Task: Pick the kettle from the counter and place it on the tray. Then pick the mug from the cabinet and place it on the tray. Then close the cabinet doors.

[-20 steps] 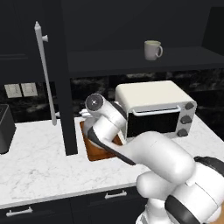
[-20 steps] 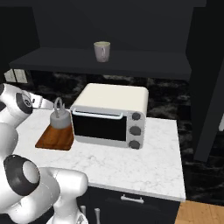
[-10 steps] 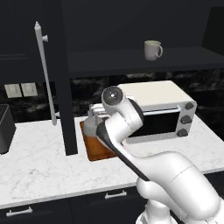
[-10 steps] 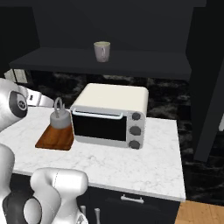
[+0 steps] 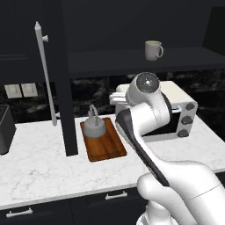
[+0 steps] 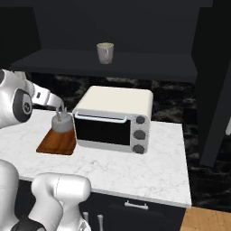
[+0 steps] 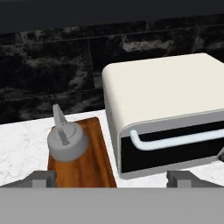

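Note:
The gray kettle (image 5: 94,127) stands upright on the reddish-brown tray (image 5: 107,147), left of the toaster oven, on the white counter (image 5: 35,154). In the hand view, the kettle (image 7: 66,142) sits at the far left end of the tray (image 7: 94,164). My gripper (image 7: 111,177) hangs open and empty, above and in front of the tray, apart from the kettle. The pale mug (image 5: 153,49) rests on the dark shelf of the open cabinet (image 5: 132,59), also mug (image 6: 105,53). The left cabinet door (image 5: 66,88) stands open, its bar handle (image 5: 45,74) facing left.
A cream toaster oven (image 6: 113,119) sits right of the tray on the counter. The right cabinet door (image 6: 216,90) stands open at the right. A black object (image 5: 4,129) is at the counter's left end. My arm's elbow (image 5: 147,101) rises in front of the oven.
My arm has risen and drawn back from the tray, uncovering the kettle, which stays put. The gripper has stayed open.

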Robot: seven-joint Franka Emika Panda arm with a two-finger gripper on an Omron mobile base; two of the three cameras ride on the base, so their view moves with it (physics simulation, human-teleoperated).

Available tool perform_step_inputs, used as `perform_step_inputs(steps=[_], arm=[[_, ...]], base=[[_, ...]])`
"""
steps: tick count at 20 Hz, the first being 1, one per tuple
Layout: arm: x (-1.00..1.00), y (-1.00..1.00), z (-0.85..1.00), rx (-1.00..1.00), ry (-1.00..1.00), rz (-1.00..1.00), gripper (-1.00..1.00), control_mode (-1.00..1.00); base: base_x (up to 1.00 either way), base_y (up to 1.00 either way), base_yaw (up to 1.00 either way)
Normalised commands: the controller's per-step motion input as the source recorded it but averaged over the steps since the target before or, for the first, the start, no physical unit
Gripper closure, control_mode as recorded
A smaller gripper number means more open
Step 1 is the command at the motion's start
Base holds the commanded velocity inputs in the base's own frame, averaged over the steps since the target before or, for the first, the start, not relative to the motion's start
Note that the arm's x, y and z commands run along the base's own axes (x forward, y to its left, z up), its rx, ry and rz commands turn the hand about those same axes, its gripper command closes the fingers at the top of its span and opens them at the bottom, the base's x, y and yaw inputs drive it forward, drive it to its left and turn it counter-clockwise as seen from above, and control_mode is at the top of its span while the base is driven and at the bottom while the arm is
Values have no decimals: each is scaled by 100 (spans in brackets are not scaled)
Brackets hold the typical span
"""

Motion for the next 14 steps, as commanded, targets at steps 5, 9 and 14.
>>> perform_step_inputs(steps=[5, 9, 14], arm=[[-52, -46, 53, 11, 0, 0, -100, -100], [-42, -51, 49, 5, -3, 8, -100, -100], [-39, -55, 44, 0, -6, 23, -100, -100]], base=[[0, 0, 0], [0, 0, 0], [0, 0, 0]])
